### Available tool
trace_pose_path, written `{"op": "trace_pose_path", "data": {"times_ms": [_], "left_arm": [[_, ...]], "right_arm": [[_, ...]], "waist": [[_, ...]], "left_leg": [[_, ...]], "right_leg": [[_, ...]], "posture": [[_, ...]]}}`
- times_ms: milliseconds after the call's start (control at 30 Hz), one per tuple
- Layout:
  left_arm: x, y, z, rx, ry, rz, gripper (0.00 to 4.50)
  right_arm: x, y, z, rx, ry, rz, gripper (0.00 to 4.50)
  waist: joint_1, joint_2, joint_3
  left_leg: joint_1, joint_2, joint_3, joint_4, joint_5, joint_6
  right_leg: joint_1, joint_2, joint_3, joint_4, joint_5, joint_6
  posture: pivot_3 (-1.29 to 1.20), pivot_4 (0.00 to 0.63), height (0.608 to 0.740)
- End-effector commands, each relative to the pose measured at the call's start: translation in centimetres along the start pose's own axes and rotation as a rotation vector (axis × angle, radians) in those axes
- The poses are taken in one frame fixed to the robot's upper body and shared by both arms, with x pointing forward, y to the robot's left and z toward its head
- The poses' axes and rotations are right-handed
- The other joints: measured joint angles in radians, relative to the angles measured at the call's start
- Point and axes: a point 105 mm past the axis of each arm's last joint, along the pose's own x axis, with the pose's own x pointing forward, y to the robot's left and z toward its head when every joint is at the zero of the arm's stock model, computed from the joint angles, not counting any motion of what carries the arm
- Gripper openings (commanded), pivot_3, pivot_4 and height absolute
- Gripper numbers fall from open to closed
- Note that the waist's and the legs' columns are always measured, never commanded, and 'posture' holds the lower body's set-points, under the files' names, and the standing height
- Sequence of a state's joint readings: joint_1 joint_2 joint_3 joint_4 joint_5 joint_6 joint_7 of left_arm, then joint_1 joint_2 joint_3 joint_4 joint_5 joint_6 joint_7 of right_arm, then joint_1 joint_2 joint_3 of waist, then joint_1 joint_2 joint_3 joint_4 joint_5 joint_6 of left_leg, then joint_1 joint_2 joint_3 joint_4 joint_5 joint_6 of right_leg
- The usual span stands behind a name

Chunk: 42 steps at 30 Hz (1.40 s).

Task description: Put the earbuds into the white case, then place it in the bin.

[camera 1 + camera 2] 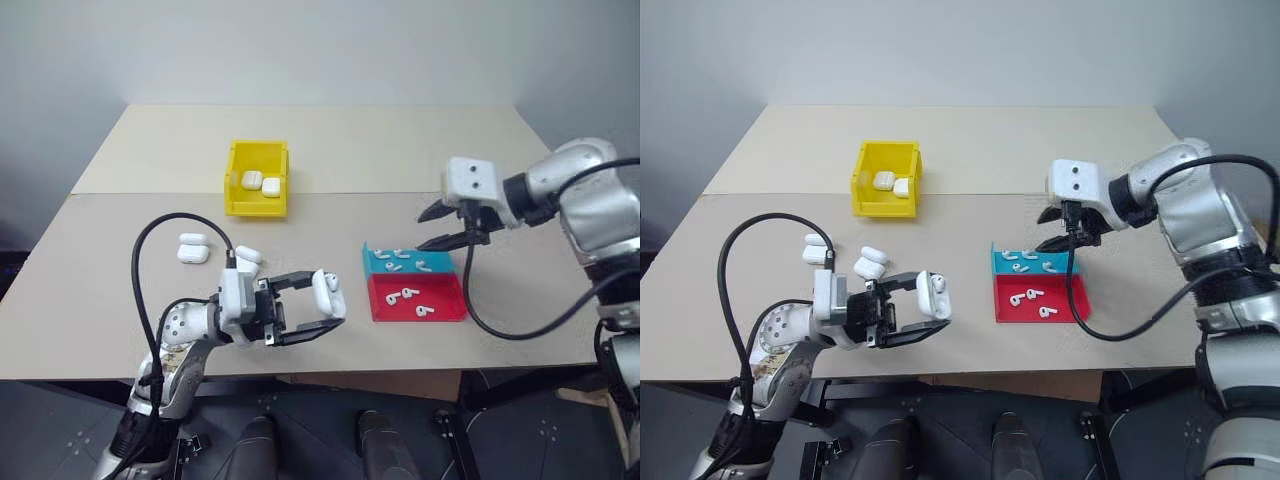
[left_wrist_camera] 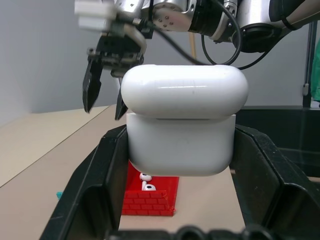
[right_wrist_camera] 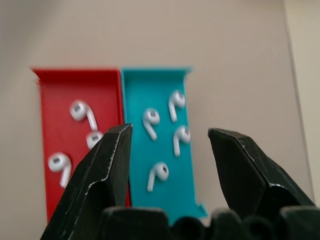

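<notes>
My left gripper [image 1: 329,301] is shut on a white case [image 1: 327,290], held above the table's front edge. In the left wrist view the case [image 2: 185,125] sits between the black fingers with its lid open. Several earbuds [image 3: 150,120] lie in the blue tray [image 1: 378,262] and several more [image 1: 408,295] in the red tray [image 1: 450,305]. My right gripper [image 1: 428,230] hangs open just above the blue tray's far end, pointing down at it, and holds nothing [image 3: 170,132]. The yellow bin [image 1: 257,208] stands at mid-table with two white cases [image 1: 260,182] inside.
Loose white cases lie on the table to the left, one open case and another [image 1: 247,258] close behind my left wrist. A black cable loops above my left arm and another hangs from my right wrist beside the trays.
</notes>
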State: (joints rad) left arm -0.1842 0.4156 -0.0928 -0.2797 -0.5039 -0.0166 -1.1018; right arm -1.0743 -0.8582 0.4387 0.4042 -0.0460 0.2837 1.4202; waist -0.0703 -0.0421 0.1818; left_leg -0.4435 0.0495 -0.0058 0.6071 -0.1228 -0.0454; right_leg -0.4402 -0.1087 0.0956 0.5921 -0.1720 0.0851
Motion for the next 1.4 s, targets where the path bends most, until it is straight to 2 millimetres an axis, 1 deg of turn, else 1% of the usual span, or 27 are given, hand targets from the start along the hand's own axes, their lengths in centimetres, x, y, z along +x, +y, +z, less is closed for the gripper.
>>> {"op": "trace_pose_path", "data": {"times_ms": [33,133,233,367,433,533,667,800,967,1100,1300,1400], "left_arm": [[0.4,-0.3,0.8,0.053,-0.015,-0.001,2.79],[0.3,-0.4,0.8,0.051,-0.010,0.008,2.79],[0.2,-0.4,0.8,0.048,0.002,0.022,2.79],[0.1,0.2,0.8,0.060,0.008,0.066,2.79],[0.3,0.3,0.8,0.058,0.004,0.070,2.79],[0.4,-0.2,0.9,0.050,0.003,0.057,2.79],[0.4,-0.2,0.8,0.049,0.009,0.058,2.79],[0.4,0.0,0.8,0.052,0.012,0.061,2.79],[0.4,-0.1,0.7,0.050,0.014,0.059,2.79],[0.5,-0.3,0.7,0.049,0.015,0.060,2.79],[0.4,-0.3,0.7,0.049,0.017,0.068,2.79],[0.5,-0.3,0.7,0.049,0.018,0.072,2.79]], "right_arm": [[0.9,-1.3,-1.5,-0.002,0.153,-0.022,2.92],[2.1,-1.9,-2.3,0.034,0.221,-0.030,2.92],[3.4,-2.2,-2.8,0.090,0.249,-0.029,2.92],[4.4,-2.1,-3.7,0.103,0.295,-0.032,2.92],[4.7,-1.9,-4.0,0.115,0.303,-0.016,2.92],[4.7,-1.7,-4.1,0.143,0.295,0.001,2.92],[4.8,-1.6,-4.3,0.184,0.303,0.005,2.92],[4.8,-1.6,-4.3,0.167,0.302,0.004,2.92],[4.3,-1.3,-3.9,-0.019,0.247,0.035,2.92],[3.8,-1.1,-3.8,-0.163,0.244,0.062,2.92],[3.2,-0.4,-3.9,-0.477,0.284,0.158,2.92],[3.4,-0.1,-3.3,-0.637,0.272,0.185,2.92]], "waist": [[-0.002,0.000,0.000],[-0.001,0.000,0.000],[0.000,0.000,0.000],[0.001,0.000,0.000],[0.002,0.000,0.000],[0.001,0.000,0.000],[-0.001,0.000,0.000],[-0.001,0.000,0.000],[0.000,0.000,0.000],[0.000,0.000,0.000],[-0.003,0.000,0.000],[-0.004,0.000,0.000]], "left_leg": [[0.000,0.000,0.000,0.000,0.000,0.000],[0.000,0.000,0.000,-0.001,0.002,0.003],[-0.001,0.000,0.000,-0.001,0.002,0.003],[0.000,0.000,0.000,0.000,0.002,0.003],[0.000,0.000,0.000,0.000,0.002,0.002],[0.000,0.000,0.000,0.000,0.002,0.002],[0.000,0.000,0.000,-0.001,0.002,0.002],[0.000,0.000,0.000,0.000,0.002,0.002],[0.000,0.000,0.000,0.000,0.002,0.002],[0.000,0.000,0.000,0.000,0.002,0.002],[0.002,0.000,0.000,0.000,0.002,0.002],[0.002,0.000,0.000,0.000,0.002,0.002]], "right_leg": [[0.000,0.000,0.000,0.001,0.000,0.000],[-0.001,0.000,0.000,0.002,-0.001,0.001],[-0.001,0.000,0.000,0.002,-0.001,0.001],[0.000,0.000,0.000,0.002,-0.001,0.001],[0.000,0.000,0.000,0.003,-0.001,0.001],[0.000,0.000,0.000,0.003,-0.001,0.001],[0.000,0.000,0.000,0.003,-0.001,0.001],[0.000,0.000,0.000,0.003,-0.001,0.001],[0.000,0.000,0.000,0.003,-0.001,0.001],[0.000,0.000,0.000,0.003,-0.001,0.002],[0.001,0.000,0.000,0.003,-0.001,0.002],[0.001,0.000,0.000,0.003,-0.001,0.002]], "posture": [[0.00,0.150,0.740],[0.00,0.150,0.740],[0.00,0.150,0.740],[0.00,0.150,0.740],[0.00,0.150,0.740],[0.00,0.150,0.740],[0.00,0.150,0.740],[0.00,0.150,0.740],[0.00,0.150,0.740],[0.00,0.150,0.740],[0.00,0.150,0.740],[0.00,0.150,0.740]]}}
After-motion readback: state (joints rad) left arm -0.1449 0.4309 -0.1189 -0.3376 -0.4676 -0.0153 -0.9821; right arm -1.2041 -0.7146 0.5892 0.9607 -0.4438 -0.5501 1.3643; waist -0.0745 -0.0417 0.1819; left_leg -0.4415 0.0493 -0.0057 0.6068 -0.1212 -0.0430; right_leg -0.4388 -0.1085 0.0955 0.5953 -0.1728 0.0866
